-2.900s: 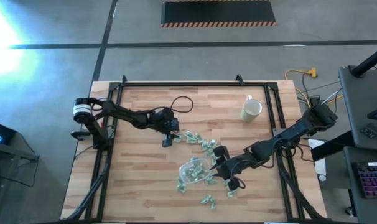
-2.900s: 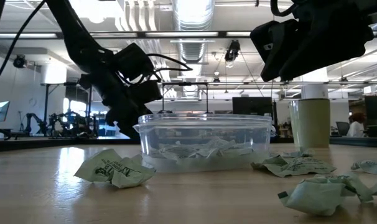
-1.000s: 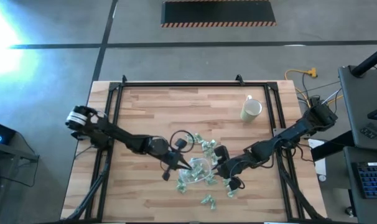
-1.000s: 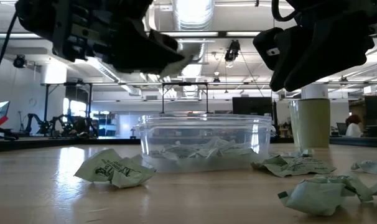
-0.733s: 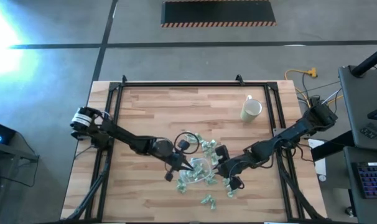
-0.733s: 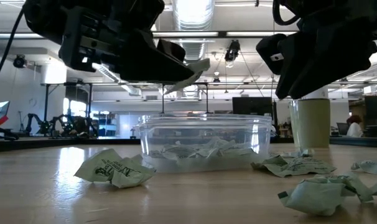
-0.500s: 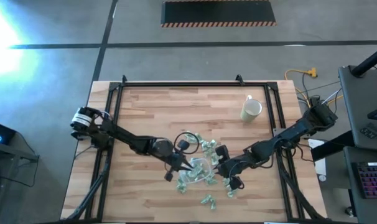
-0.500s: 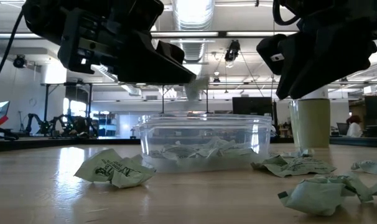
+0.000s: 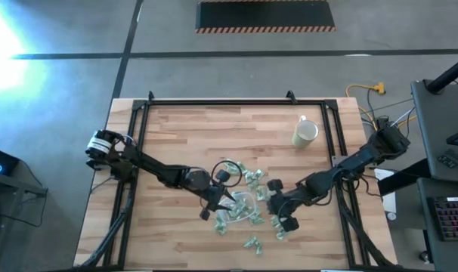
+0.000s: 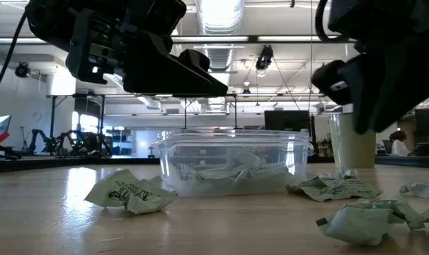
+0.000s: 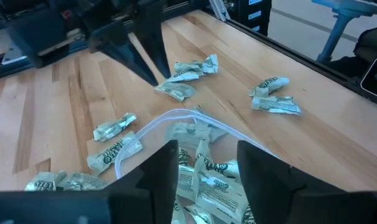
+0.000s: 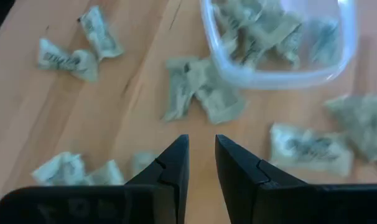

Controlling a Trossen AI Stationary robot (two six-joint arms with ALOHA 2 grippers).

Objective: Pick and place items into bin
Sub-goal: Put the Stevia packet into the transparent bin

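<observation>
Above the bin at mid-table, the left gripper hangs open and empty — its wrapped piece has dropped in. Crinkly pale-green items surround the clear tub. The right gripper, fingers parted, has shifted aside.

Bright, even overhead lighting on table; strong glare blown out on floor beyond its left corner. Low view backlit by ceiling lights: arms silhouetted, bin sharp, background soft. Right wrist view motion-blurred throughout. Left wrist view crisp.
</observation>
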